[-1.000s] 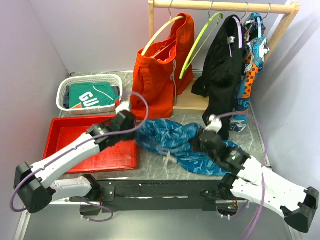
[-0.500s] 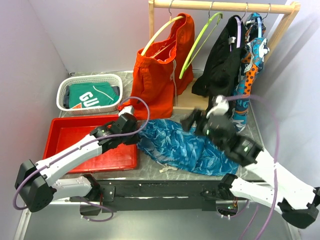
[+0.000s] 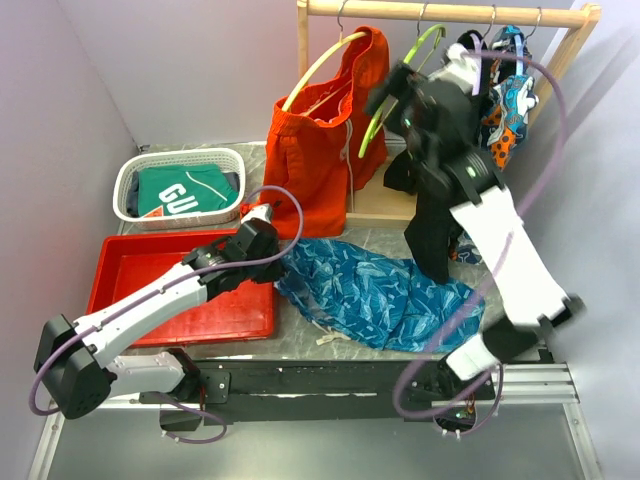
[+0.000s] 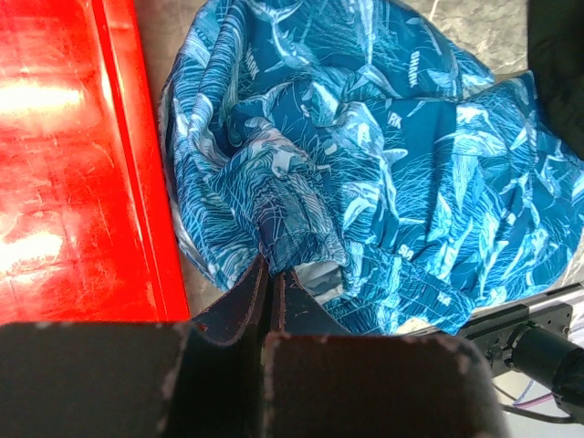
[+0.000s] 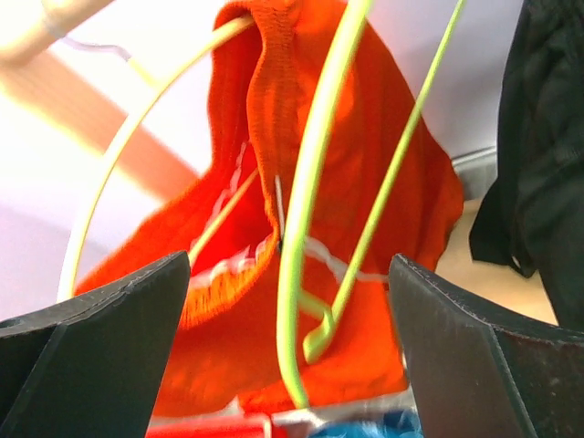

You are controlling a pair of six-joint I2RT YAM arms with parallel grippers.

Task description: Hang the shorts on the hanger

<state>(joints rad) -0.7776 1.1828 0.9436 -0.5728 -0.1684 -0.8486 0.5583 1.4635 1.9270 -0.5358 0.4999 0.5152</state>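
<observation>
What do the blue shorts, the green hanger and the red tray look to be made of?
Shorts: soft thin fabric, matte, judging by the loose folds and creases. Hanger: probably plastic, a thin smooth lime-green rod with a slight sheen. Tray: likely hard plastic, glossy, showing bright light reflections.

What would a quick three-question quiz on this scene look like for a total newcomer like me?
1. True or false: the left gripper is shut on a fold of the blue patterned shorts.
2. The right gripper is open and raised to the one hanger on the rail that carries no garment. What colour is it? A) yellow B) lime-green C) purple
3. Fill the gap: the shorts lie right beside the red ____.

Key: 1 true. 2 B, the lime-green hanger. 3 tray.
</observation>
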